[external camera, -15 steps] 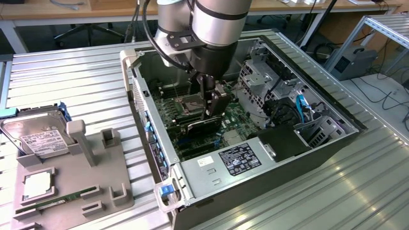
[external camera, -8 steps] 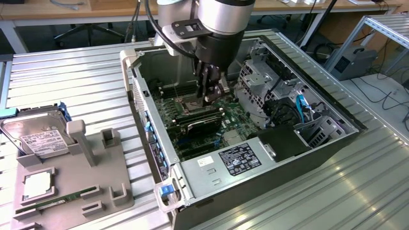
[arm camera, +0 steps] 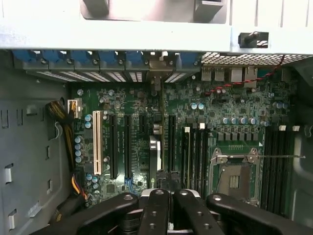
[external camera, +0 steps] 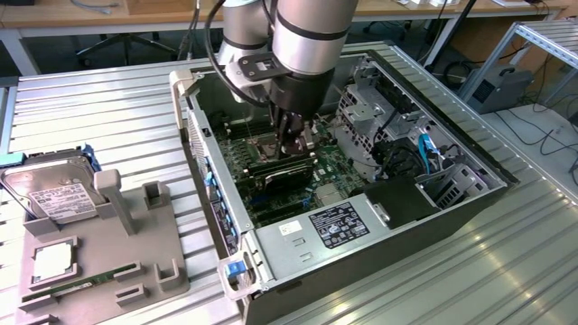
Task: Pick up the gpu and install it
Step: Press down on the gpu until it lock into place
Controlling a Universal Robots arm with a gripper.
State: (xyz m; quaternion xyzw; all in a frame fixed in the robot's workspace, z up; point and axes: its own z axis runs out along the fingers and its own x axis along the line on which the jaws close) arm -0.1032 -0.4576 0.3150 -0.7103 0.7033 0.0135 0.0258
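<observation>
Handling matters most here: the gpu (external camera: 281,175) is a thin, stiff, fairly light card, but it looks fragile, with an exposed fan face and small parts that should not be squeezed. The safe hold, as I judge it, is across the bare top edge of the board, away from the fan and from the contact edge that meets the slot. The claw (external camera: 296,143) is down inside the open computer case (external camera: 451,203), which lies on its side on the ribbed metal desk (external camera: 108,101). It is pinched narrow, with its black fingers drawn together above what appears to be the card's upper edge. From the wrist camera the gpu (arm camera: 162,112) shows edge-on as a slim dark line. It runs from the claw (arm camera: 165,205) toward the rear bracket openings and stands upright over the motherboard (arm camera: 122,103), among the long expansion slots (whether it is fully seated I cannot tell). Well apart on the exterior view's left, the hard drive (external camera: 54,196) sits in a grey holder (external camera: 135,271).
</observation>
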